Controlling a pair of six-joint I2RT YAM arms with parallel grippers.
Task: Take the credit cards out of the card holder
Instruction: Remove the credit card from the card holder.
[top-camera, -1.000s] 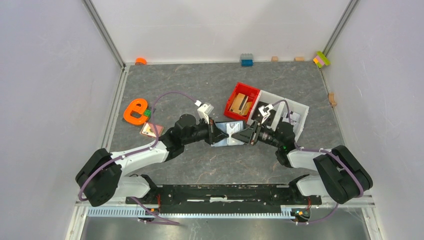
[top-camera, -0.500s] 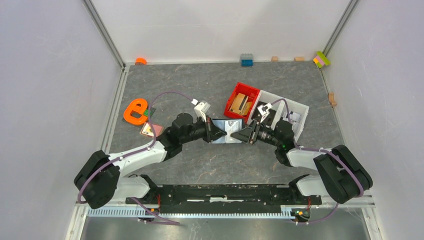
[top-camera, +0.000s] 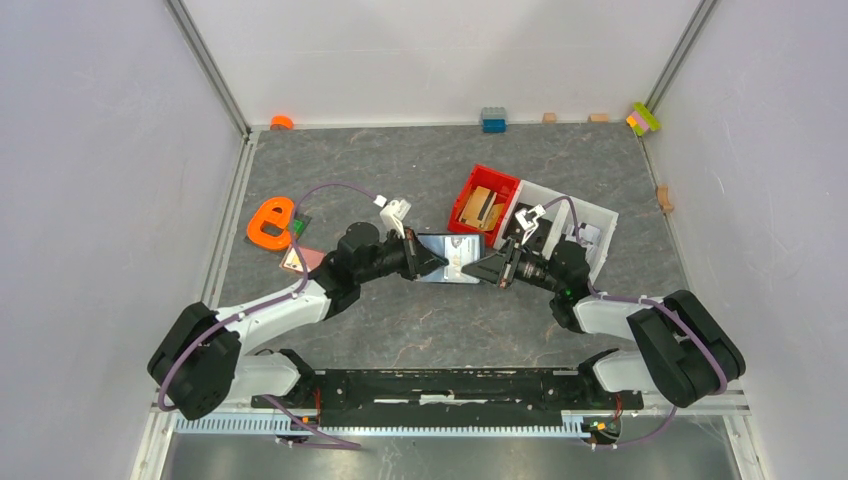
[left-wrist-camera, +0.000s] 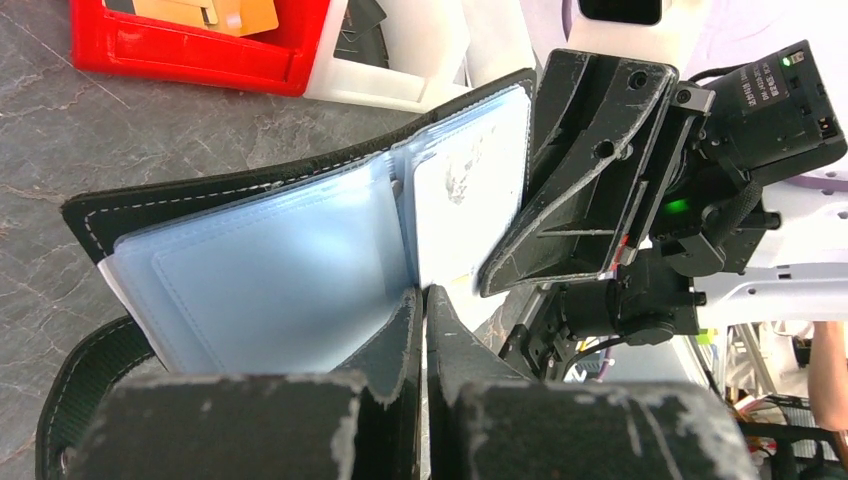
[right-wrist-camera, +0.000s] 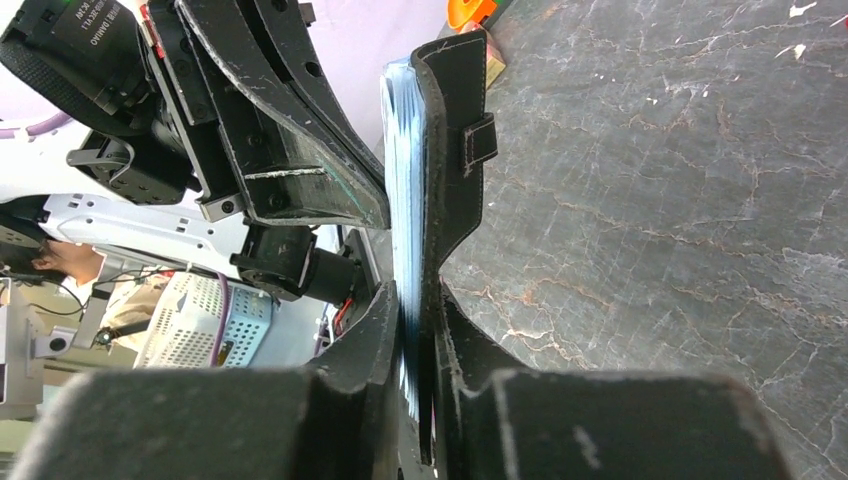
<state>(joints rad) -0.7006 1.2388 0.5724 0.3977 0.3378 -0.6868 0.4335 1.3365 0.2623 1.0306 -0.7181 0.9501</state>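
Well to the left of the left fingers, an orange plastic e-shaped piece (top-camera: 268, 222) lies on the grey stone-patterned table (top-camera: 400, 170); nearer, just beside the left forearm, a thin flat pinkish-copper card (top-camera: 300, 260) lies on the table, outside the holder.

The left gripper (top-camera: 438, 262) points right; in its wrist view its fingers (left-wrist-camera: 395, 345) are shut to a hairline slit, the tips nipped onto the fold where the pale blue-grey sleeves meet. The small black folding leather-like card holder (top-camera: 455, 245) sits between the two grippers, spread open like a book with its sleeves fanned out (left-wrist-camera: 250, 270); whether it clears the table I cannot tell. In the sleeve just past the left fingertips a greyish-white card (left-wrist-camera: 455, 200) sits tucked in — only its face shows through the plastic.

The right gripper (top-camera: 472, 268) points left, nearly tip to tip with the other; in its wrist view its fingers (right-wrist-camera: 365, 345) are clamped on the holder's edge (right-wrist-camera: 445, 150), the black cover and the stack of blue sleeves pinched between them.

Beyond the right fingers stands a red plastic bin (top-camera: 498, 174) holding flat tan cards; a white plastic bin (top-camera: 590, 215) touches it on the right.
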